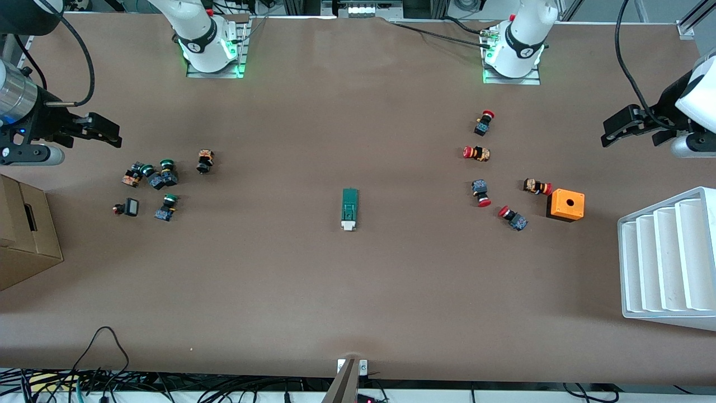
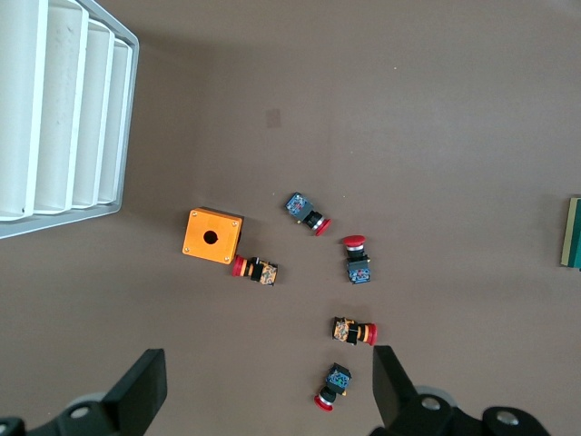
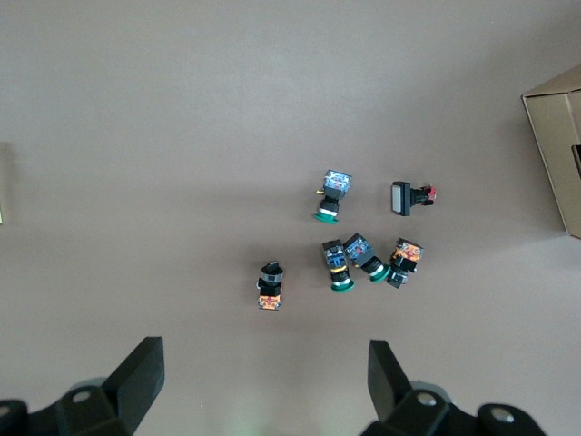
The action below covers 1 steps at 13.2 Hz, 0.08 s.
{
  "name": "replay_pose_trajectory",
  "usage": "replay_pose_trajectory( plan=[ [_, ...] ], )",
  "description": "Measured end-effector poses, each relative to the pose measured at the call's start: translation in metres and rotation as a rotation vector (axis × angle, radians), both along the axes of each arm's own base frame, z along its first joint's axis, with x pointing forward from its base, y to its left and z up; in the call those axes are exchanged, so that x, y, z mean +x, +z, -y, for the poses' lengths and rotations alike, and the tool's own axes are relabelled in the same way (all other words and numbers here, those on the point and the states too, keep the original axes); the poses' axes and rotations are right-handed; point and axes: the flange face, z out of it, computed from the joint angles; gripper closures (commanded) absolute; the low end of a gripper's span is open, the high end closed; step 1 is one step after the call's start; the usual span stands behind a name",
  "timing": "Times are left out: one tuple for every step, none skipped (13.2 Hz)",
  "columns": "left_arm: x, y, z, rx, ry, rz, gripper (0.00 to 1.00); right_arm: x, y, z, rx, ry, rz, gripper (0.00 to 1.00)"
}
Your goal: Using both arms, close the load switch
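The load switch [image 1: 349,209], a narrow dark-green block with a white tab at its end nearer the front camera, lies in the middle of the table. Its edge shows in the left wrist view [image 2: 572,232]. My left gripper [image 1: 614,129] is open and empty, held high at the left arm's end of the table, over bare table beside the red buttons. My right gripper [image 1: 106,130] is open and empty, held high at the right arm's end, over the table beside the green buttons. In the wrist views both grippers [image 2: 270,391] [image 3: 265,386] show jaws wide apart.
Several red-capped push buttons [image 1: 477,153] and an orange box [image 1: 566,205] lie toward the left arm's end, with a white ribbed tray [image 1: 668,257]. Several green-capped buttons [image 1: 162,178] and a cardboard box [image 1: 25,235] lie toward the right arm's end.
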Motion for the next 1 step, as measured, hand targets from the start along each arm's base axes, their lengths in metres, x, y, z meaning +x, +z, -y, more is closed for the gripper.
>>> replay_pose_trajectory(
  plan=[
    [-0.0001,0.0002,-0.0006,0.0,0.001,0.0,0.0,0.0,0.0,0.0,0.0,0.0,0.0,0.01]
  ],
)
